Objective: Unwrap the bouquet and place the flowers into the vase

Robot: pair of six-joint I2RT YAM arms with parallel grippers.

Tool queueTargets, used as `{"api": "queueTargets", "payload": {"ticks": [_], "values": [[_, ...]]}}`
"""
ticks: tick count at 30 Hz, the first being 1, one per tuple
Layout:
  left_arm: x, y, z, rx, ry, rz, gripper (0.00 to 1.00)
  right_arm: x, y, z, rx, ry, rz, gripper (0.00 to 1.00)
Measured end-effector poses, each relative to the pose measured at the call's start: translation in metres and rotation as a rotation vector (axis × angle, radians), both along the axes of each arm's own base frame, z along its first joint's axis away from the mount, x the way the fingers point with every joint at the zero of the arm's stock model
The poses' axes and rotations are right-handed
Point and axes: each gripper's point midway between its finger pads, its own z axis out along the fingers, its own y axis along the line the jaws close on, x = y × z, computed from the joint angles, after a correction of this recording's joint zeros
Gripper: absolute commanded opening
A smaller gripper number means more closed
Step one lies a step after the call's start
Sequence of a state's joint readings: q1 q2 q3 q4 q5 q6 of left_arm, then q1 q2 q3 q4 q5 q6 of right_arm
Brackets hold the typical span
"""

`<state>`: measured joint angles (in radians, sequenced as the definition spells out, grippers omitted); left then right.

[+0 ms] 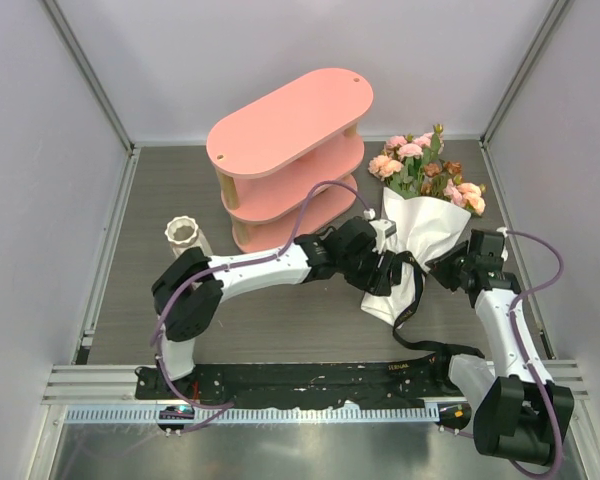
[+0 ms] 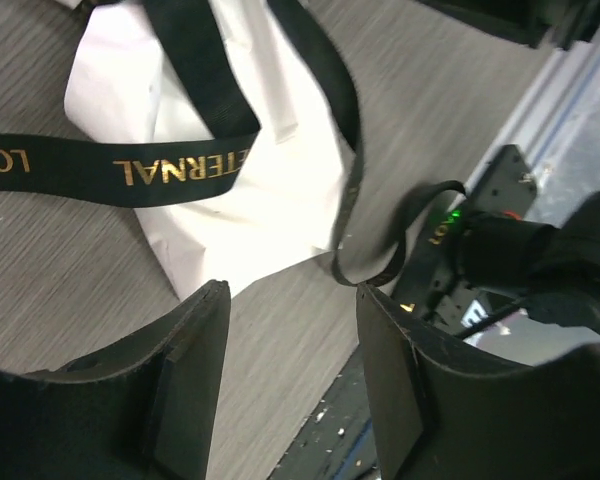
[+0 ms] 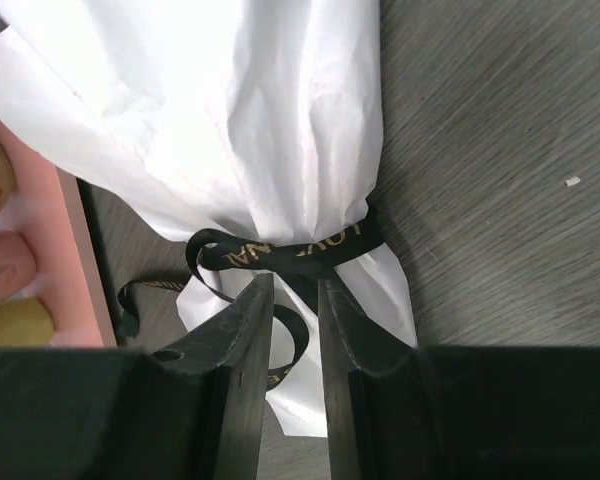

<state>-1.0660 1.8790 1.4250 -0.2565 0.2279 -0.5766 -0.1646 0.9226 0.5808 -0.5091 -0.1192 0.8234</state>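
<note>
The bouquet [image 1: 420, 225] lies on the table at the right, its pink and peach flowers [image 1: 425, 165] pointing to the far side. Its white paper cone [image 3: 270, 120] is tied with a black ribbon [image 3: 280, 250] in gold lettering, and a loose tail [image 1: 420, 340] trails toward the near edge. My left gripper [image 1: 385, 270] hovers open at the cone's narrow end, with nothing between its fingers [image 2: 195, 340]. My right gripper [image 3: 295, 283] comes in from the right with its jaws a narrow gap apart short of the ribbon knot. The white ribbed vase [image 1: 187, 235] stands upright at the left.
A pink oval three-tier shelf [image 1: 290, 150] stands at the back centre, between vase and bouquet. A black rail [image 1: 310, 380] with the arm bases runs along the near edge. Grey enclosure walls close off the left, right and far sides.
</note>
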Motion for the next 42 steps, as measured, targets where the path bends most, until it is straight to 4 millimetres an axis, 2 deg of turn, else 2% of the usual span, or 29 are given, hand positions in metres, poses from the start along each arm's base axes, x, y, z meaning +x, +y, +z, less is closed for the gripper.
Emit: {"api": "queueTargets", "payload": {"ticks": [8, 11, 24, 33, 36, 37, 38, 42], "values": [[0.006, 0.003, -0.045, 0.128, -0.002, 0.034, 0.62, -0.002, 0.003, -0.019, 0.137, 0.007, -0.087, 0.34], [0.009, 0.006, -0.055, 0.158, -0.007, 0.042, 0.63, -0.003, 0.006, -0.026, 0.164, 0.008, -0.097, 0.34], [0.011, 0.010, -0.080, 0.212, -0.008, 0.044, 0.60, 0.005, 0.004, -0.036, 0.202, -0.027, -0.142, 0.28], [0.008, 0.009, -0.088, 0.217, 0.014, 0.033, 0.59, 0.010, -0.001, -0.038, 0.186, -0.044, -0.158, 0.17], [0.007, 0.008, -0.089, 0.215, 0.019, 0.030, 0.59, 0.011, -0.005, -0.036, 0.159, -0.063, -0.160, 0.10], [0.007, 0.008, -0.089, 0.214, 0.020, 0.030, 0.59, 0.012, -0.006, -0.035, 0.150, -0.073, -0.160, 0.03], [0.006, 0.008, -0.089, 0.212, 0.023, 0.028, 0.59, 0.013, -0.008, -0.033, 0.139, -0.085, -0.160, 0.01], [0.004, 0.007, -0.088, 0.207, 0.032, 0.024, 0.59, 0.016, -0.013, -0.029, 0.106, -0.121, -0.160, 0.01]]}}
